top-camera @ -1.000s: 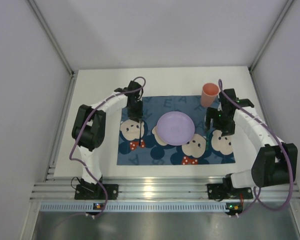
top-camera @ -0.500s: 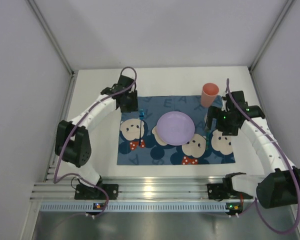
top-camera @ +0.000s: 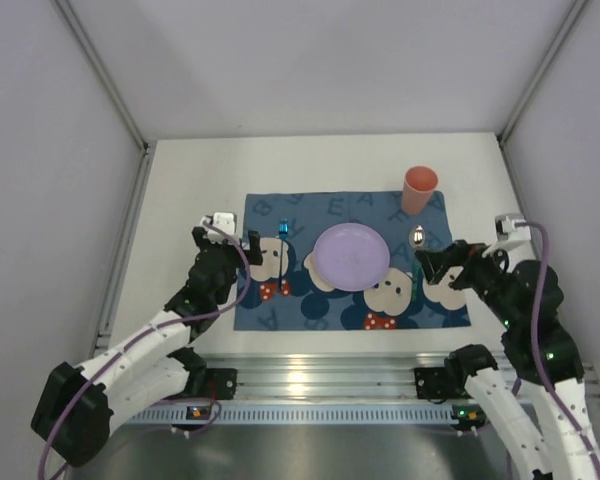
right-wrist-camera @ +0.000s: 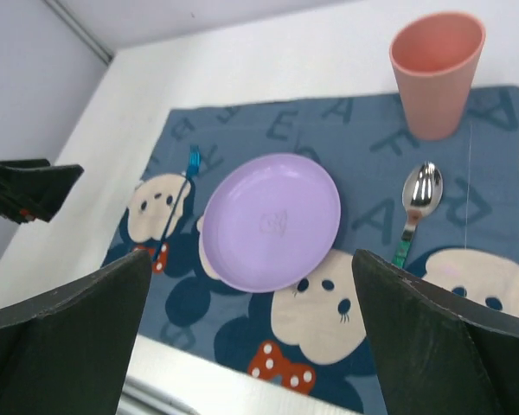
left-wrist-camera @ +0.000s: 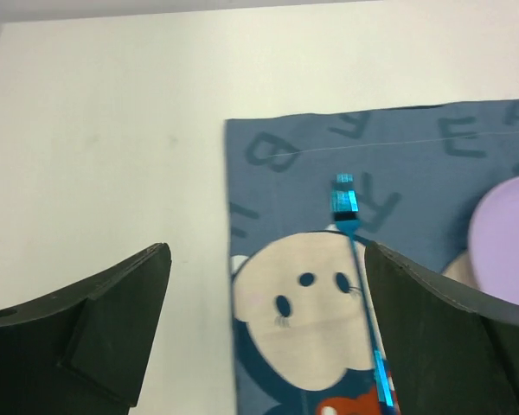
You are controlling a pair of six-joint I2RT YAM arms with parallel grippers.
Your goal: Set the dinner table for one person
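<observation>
The white dinner table (top-camera: 180, 190) carries a blue cartoon placemat (top-camera: 310, 312). On the mat a purple plate (top-camera: 351, 256) sits in the middle, with a blue fork (top-camera: 282, 248) lying to its left and a spoon (top-camera: 417, 243) to its right. A pink cup (top-camera: 419, 188) stands at the mat's far right corner. My left gripper (top-camera: 225, 242) hovers open over the mat's left edge, with the fork (left-wrist-camera: 355, 259) just inside its right finger (left-wrist-camera: 450, 337) but apart from it. My right gripper (top-camera: 442, 265) hangs open and empty above the mat's near right part, looking down on the plate (right-wrist-camera: 272, 220), spoon (right-wrist-camera: 415, 203) and cup (right-wrist-camera: 434, 73).
Grey walls close in the table on the left, far and right sides. A metal rail (top-camera: 310, 380) with both arm bases runs along the near edge. Bare white tabletop (left-wrist-camera: 104, 130) lies left of the mat and beyond it (right-wrist-camera: 268, 60).
Both arms have risen higher above the table. The left gripper opened wide and left the fork lying on the mat. The right gripper drew away from the spoon.
</observation>
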